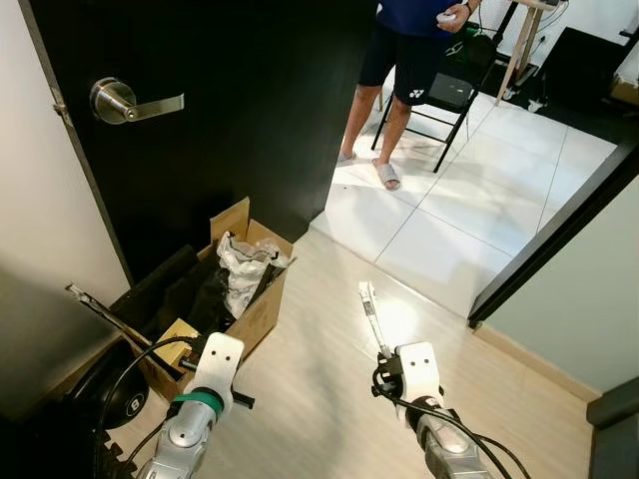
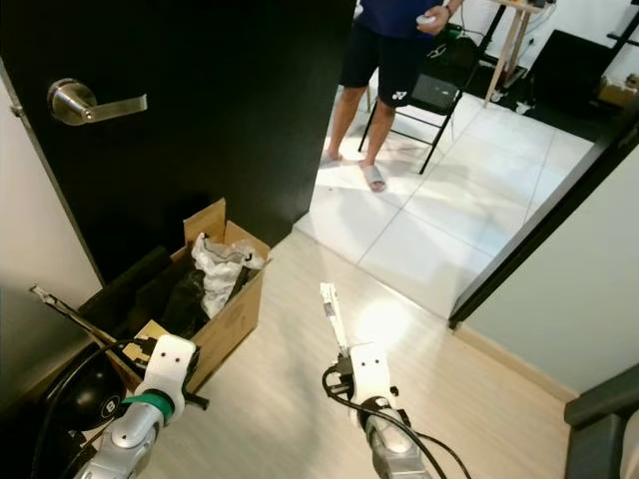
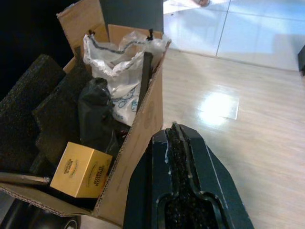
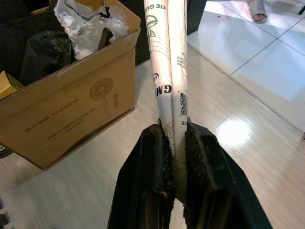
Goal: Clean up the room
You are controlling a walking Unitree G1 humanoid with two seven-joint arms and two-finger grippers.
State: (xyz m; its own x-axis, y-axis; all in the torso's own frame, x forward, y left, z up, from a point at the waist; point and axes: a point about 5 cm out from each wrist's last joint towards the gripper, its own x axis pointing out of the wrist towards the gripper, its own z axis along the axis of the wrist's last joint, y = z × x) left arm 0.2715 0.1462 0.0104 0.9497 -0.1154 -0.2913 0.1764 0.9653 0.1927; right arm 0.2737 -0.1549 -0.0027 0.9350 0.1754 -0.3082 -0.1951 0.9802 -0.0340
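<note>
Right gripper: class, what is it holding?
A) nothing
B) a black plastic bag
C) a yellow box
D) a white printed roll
D: in the right wrist view the right gripper is clamped on a white printed roll, which sticks out past its fingertips above the wooden floor.
</note>
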